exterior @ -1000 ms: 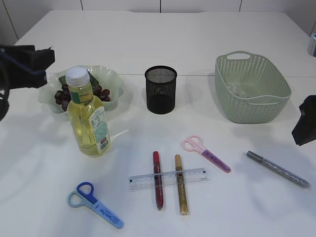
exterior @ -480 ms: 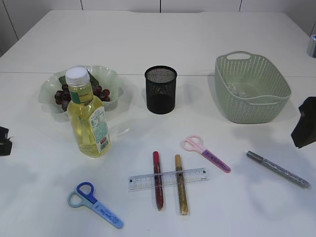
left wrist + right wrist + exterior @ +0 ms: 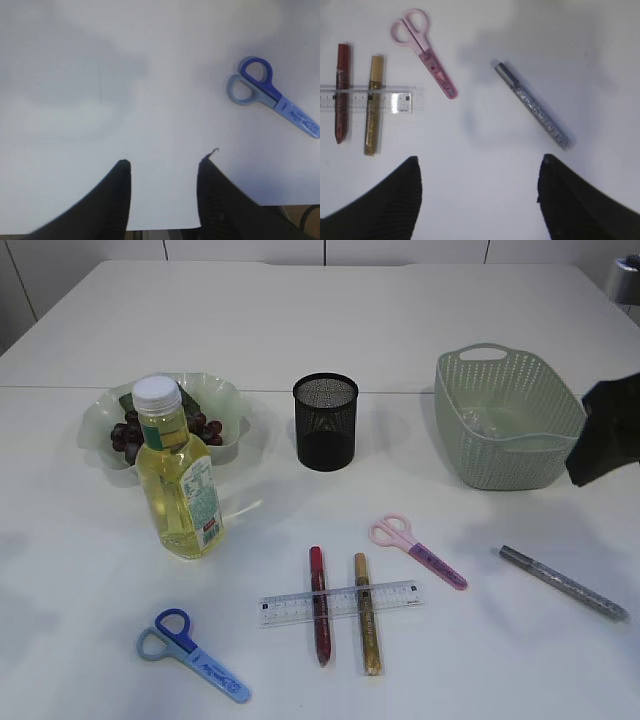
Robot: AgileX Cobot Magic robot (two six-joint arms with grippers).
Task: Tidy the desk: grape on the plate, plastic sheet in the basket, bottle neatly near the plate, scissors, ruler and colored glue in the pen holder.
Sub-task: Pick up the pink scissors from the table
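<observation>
Dark grapes [image 3: 125, 435] lie on the pale green plate [image 3: 232, 398] at back left. Just in front of it the bottle [image 3: 180, 485] of yellow liquid stands upright. Blue scissors [image 3: 192, 655] and pink scissors [image 3: 415, 550] lie flat on the desk. The clear ruler [image 3: 340, 602] lies across a red glue [image 3: 319, 605] and a gold glue [image 3: 366, 612]; a silver glue [image 3: 563, 582] lies to the right. My left gripper [image 3: 162, 165] hangs open over bare desk, left of the blue scissors [image 3: 272, 95]. My right gripper [image 3: 479, 162] is wide open above the desk, short of the silver glue [image 3: 532, 106].
The black mesh pen holder [image 3: 325, 422] stands at centre back. The green basket [image 3: 510, 420] sits at back right, with something clear inside it. My right arm [image 3: 608, 435] shows as a dark shape beside the basket. The desk's near edge shows under my left gripper.
The left arm has swung down from beside the plate and left the exterior view. The right arm has risen at the right edge, up beside the basket.
</observation>
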